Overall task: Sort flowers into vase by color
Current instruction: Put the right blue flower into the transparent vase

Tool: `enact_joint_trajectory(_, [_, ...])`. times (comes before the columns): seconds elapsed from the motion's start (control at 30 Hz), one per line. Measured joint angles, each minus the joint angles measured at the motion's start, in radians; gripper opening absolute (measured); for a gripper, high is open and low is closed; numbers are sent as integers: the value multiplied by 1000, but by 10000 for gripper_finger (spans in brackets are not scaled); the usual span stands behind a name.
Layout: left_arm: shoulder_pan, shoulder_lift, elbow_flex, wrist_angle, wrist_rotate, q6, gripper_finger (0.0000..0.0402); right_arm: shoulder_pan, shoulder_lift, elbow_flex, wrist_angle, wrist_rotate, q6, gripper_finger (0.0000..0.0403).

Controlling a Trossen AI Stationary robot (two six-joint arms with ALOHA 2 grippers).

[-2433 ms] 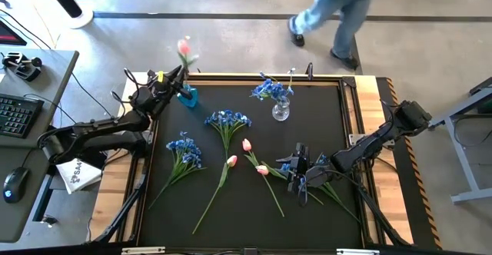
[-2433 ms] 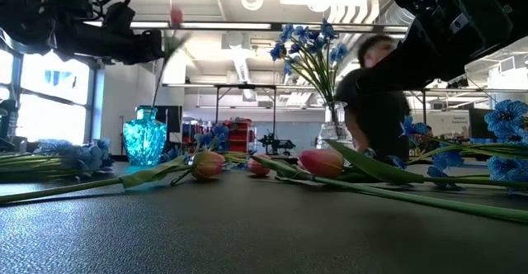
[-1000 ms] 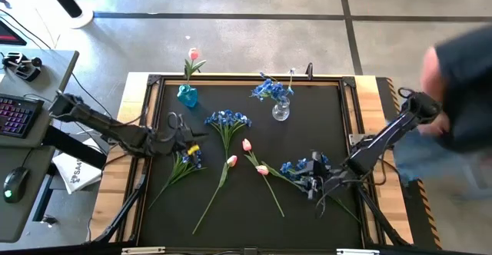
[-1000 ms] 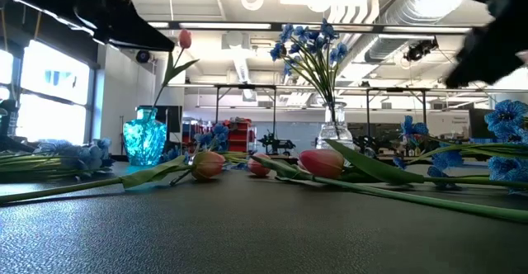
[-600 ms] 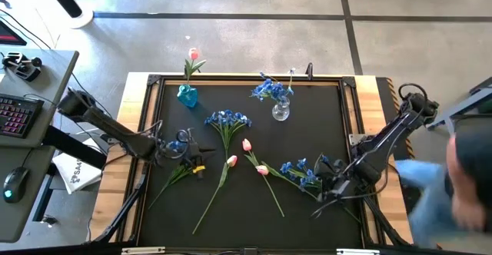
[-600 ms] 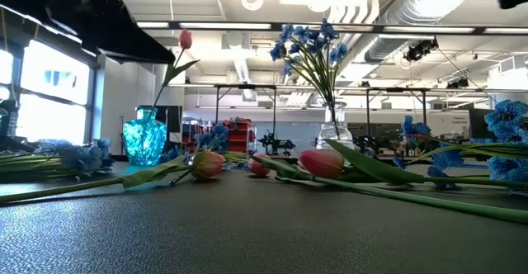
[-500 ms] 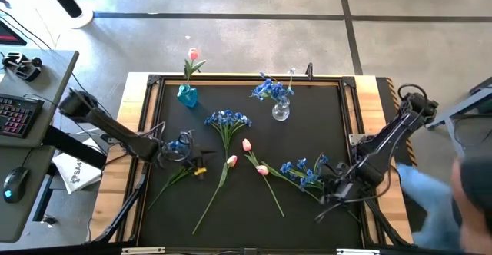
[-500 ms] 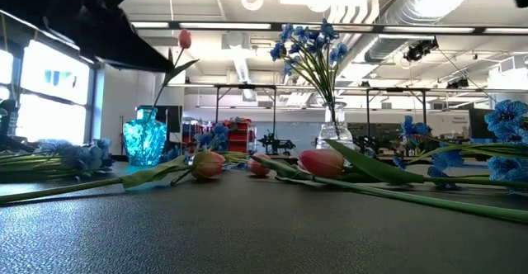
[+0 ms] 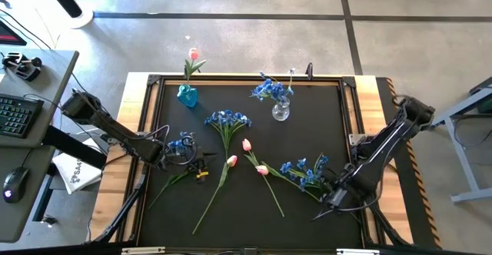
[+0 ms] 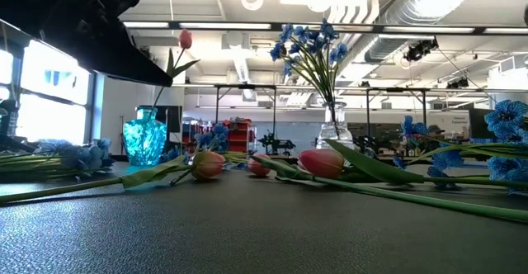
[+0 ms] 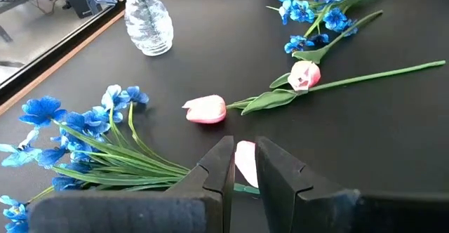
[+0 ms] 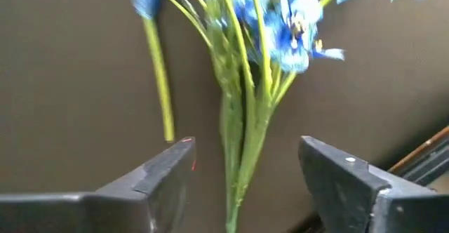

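Observation:
A blue vase (image 9: pixel 187 96) at the far left holds one pink tulip (image 9: pixel 193 54). A clear vase (image 9: pixel 280 111) holds blue blossoms (image 9: pixel 269 88). Three pink tulips (image 9: pixel 231 160) (image 9: pixel 246 144) (image 9: pixel 262 170) lie mid-table, with blue bunches (image 9: pixel 227 119) (image 9: pixel 181 143) (image 9: pixel 304 170) lying flat around them. My left gripper (image 9: pixel 197 165) hovers low beside the left bunch, open only by a narrow gap (image 11: pixel 244 149), with a tulip head (image 11: pixel 245 164) just ahead. My right gripper (image 9: pixel 331 197) is wide open (image 12: pixel 245 149), its fingers on either side of the right bunch's stems (image 12: pixel 238 128) without touching them.
The black mat has a raised black frame (image 9: pixel 361 78) all round. A desk with a keyboard (image 9: pixel 19 113) stands left of the table. In the low view my left arm (image 10: pixel 74 18) fills the upper left, above the blue vase (image 10: pixel 144 138).
My left gripper has moved from over the left blue bunch toward the near edge and slightly right, closer to a tulip's stem. My right gripper has drawn toward the near right corner, from the blossoms along the stems. A person passed to the right of the table and left view.

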Motion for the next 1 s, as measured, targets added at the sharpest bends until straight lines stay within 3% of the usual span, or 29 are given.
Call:
enact_joint_trajectory(0.33, [1,0,0,2,0,0,44,0,78,-148,268,-32,-32,240])
enact_joint_trajectory(0.6, [6,0,0,2,0,0,44,-42,74,-186,286,-10,-50,200])
enact_joint_trajectory(0.77, [26,0,0,2,0,0,44,-75,75,-187,280,20,-78,148])
enact_joint_trajectory(1.0, [38,0,0,2,0,0,44,-78,76,-188,274,52,-78,37])
